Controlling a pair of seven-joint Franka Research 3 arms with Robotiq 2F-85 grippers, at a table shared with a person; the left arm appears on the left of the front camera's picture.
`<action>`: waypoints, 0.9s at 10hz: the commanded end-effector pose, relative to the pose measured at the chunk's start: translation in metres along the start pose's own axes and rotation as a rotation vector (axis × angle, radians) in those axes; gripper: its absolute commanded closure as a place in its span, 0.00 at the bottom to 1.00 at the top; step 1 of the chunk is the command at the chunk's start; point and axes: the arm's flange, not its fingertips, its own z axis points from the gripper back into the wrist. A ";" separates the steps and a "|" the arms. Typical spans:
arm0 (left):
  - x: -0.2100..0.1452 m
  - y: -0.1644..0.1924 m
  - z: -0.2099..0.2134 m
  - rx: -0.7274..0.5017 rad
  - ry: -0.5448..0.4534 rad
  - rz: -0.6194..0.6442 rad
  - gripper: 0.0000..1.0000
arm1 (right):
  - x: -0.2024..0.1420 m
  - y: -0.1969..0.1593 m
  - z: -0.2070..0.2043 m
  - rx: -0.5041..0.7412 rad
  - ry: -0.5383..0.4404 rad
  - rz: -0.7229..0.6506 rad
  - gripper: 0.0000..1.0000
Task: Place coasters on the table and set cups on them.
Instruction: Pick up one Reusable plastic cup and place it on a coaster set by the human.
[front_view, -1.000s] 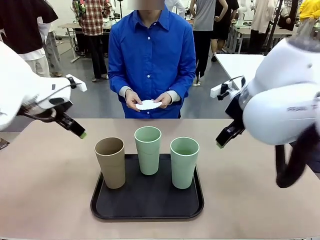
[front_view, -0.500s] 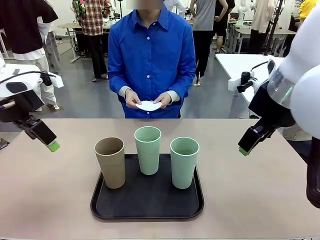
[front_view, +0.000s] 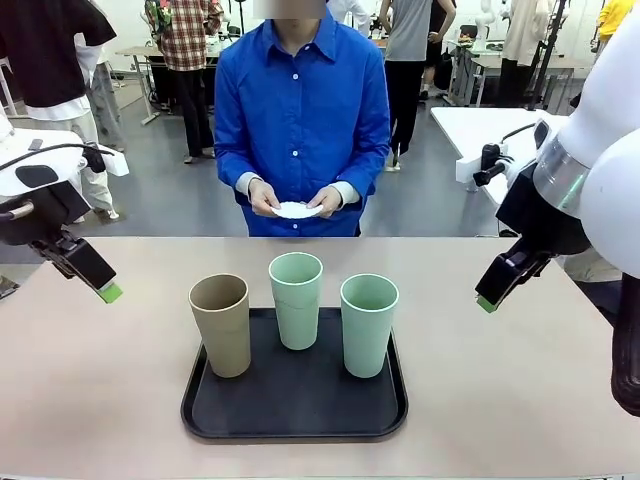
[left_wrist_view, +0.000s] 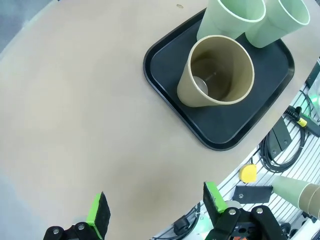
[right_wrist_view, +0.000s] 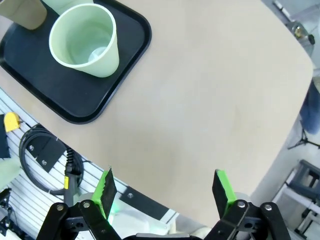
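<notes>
Left gripper (left_wrist_view: 156, 207) hangs spread wide and empty above bare table (left_wrist_view: 85, 110), off the left side of the black tray (left_wrist_view: 165, 85). Its wrist view looks down past the green pads (left_wrist_view: 98, 215) at the tray's corner, with the tan cup (left_wrist_view: 215, 70) the closest thing ahead. In the front view this gripper (front_view: 105, 290) sits out to the left of the tray (front_view: 295, 400), well apart from the tan cup (front_view: 221, 325), with open table (front_view: 100, 380) between them.

Right gripper (right_wrist_view: 165, 187) mirrors it: fingers parted, nothing between them, poised over bare table (right_wrist_view: 210, 100) off the tray's (right_wrist_view: 125, 55) right side. The right-hand mint cup (right_wrist_view: 85, 42) lies ahead of it. From the front, this gripper (front_view: 487, 298) is near the tray's right side, and the same mint cup (front_view: 368, 325) is its closest cup. The middle mint cup (front_view: 296, 300) stands farther back, roughly midway between the two arms.

All three cups stand upright on the tray, long axis vertical and mouths up, so each would likely be taken from the side, from the direction of its own arm.

The coasters (front_view: 297, 210) are not on the table. They rest as a small white stack in the person's hands (front_view: 325, 200) beyond the far edge, about centred between the arms and well apart from both grippers. No cup has a place to go until a coaster is laid. By position, the left arm suits the tan cup and the right arm suits the right-hand mint cup.
</notes>
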 end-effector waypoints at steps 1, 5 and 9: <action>-0.002 0.016 0.005 -0.198 -0.059 0.065 0.00 | -0.006 -0.017 -0.002 0.280 -0.056 -0.144 0.00; -0.035 0.107 0.002 -0.655 -0.280 0.412 0.00 | -0.071 -0.124 -0.022 0.923 -0.221 -0.726 0.00; -0.075 0.175 -0.018 -0.866 -0.219 0.617 0.00 | -0.135 -0.195 -0.045 1.158 -0.295 -0.976 0.00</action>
